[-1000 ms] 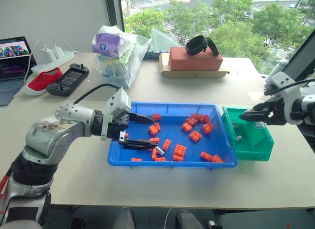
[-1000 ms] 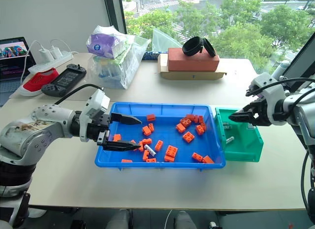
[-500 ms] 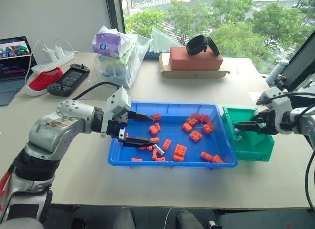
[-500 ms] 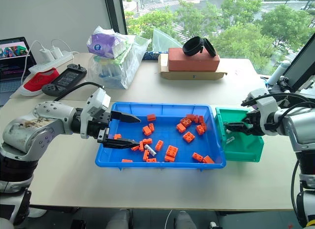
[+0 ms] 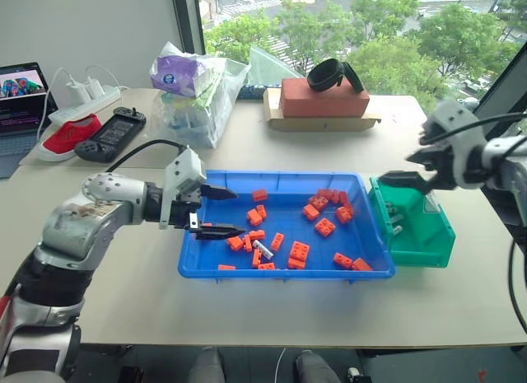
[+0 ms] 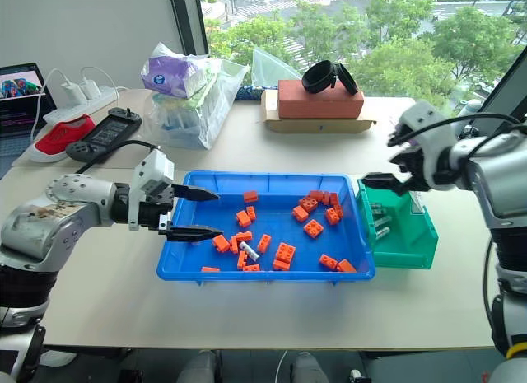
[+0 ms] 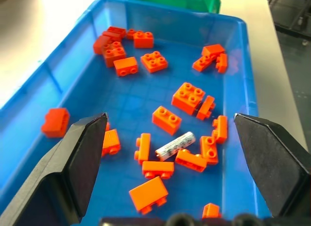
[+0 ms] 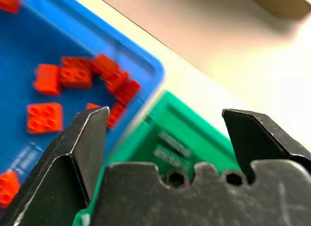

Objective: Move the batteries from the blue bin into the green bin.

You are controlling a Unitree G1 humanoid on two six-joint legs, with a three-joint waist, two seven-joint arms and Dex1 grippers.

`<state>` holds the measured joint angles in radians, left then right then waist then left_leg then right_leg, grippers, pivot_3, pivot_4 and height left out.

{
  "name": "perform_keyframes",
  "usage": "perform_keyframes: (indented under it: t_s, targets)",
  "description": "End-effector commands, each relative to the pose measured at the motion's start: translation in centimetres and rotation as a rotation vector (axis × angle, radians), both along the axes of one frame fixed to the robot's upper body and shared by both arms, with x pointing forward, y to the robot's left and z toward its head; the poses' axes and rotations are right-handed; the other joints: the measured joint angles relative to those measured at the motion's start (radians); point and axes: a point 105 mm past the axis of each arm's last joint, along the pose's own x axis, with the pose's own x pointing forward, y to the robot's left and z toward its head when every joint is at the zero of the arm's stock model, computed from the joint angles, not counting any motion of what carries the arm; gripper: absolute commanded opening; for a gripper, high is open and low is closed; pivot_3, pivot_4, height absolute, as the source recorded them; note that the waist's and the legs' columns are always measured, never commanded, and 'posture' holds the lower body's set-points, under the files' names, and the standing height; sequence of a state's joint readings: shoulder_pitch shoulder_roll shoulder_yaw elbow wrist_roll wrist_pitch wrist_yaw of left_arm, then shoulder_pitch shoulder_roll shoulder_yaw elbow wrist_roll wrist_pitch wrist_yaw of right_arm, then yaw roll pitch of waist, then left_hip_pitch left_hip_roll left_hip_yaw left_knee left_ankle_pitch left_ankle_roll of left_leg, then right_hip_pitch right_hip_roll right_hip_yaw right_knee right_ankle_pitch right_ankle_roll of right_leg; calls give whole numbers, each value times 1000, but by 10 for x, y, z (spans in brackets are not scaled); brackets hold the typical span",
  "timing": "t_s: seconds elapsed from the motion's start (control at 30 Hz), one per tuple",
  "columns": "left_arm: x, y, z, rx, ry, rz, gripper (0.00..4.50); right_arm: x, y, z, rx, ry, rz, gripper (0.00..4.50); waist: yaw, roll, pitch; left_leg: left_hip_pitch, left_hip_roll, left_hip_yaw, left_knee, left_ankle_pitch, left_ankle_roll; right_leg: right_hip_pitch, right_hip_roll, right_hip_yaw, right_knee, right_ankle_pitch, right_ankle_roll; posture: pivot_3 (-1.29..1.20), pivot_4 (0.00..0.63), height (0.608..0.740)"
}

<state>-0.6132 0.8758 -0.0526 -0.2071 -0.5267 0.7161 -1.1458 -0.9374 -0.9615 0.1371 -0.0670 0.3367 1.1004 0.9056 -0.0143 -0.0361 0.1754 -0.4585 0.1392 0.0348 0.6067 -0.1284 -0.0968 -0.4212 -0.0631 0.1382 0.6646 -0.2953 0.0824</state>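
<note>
left eye view: the blue bin [image 5: 191, 263] sits mid-table, strewn with orange bricks [image 5: 300, 251]; one battery [image 5: 263, 254] lies among them near the front rim. the green bin [image 5: 435, 249] touches its right end, with batteries in the green bin [image 5: 394, 218]. the left gripper [image 5: 221, 210] hangs spread wide and empty over the bin's left end; the right gripper [image 5: 402, 179] stands open and empty above the green bin's far corner. behind on the pale table [image 5: 247, 313]: a plastic bag [image 5: 198, 86], a red brick block [image 5: 323, 97], a red shoe [image 5: 72, 134], a laptop [image 5: 23, 91], trees beyond the window.

left wrist view: bricks crowd round the battery, one touching its end.

right wrist view: open black fingers [image 8: 82, 148] frame both bins.
</note>
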Motion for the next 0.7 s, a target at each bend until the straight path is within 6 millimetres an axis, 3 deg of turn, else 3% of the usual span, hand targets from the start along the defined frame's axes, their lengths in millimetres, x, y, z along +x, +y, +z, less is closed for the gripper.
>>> perform_keyframes:
  t_s: [0.03,0.13,0.2,0.33,0.47,0.7]
  targets:
    - [5,21,10,9,-55,86,4500,-5,46,1,23,0,146,4372,-1,0,0,0,0,0,0,0,0,0,0,0,1,0,0,0,150,736]
    - [5,43,6,43,-51,150,4500,-11,109,-34,35,98,308,4372,-1,0,0,0,0,0,0,0,0,0,0,0,1,0,0,0,150,736]
    - [1,46,7,42,-53,151,4500,-15,125,-51,2,130,351,4372,1,0,0,0,0,0,-1,0,0,-1,0,0,1,0,0,0,150,736]
    - [-7,48,9,32,-52,157,4500,-14,138,-76,-64,167,337,4372,18,0,0,-3,0,0,0,0,0,-2,0,-2,1,0,0,0,150,736]
    - [-11,44,8,12,-51,163,4500,-31,154,-91,-105,216,405,4372,27,0,0,-3,1,0,0,0,0,-2,0,-3,1,0,0,0,150,736]
    - [-10,46,7,23,-49,184,4500,-30,148,-98,-141,225,378,4372,24,0,0,-3,1,-1,0,0,0,-2,0,-3,2,0,-1,0,150,736]
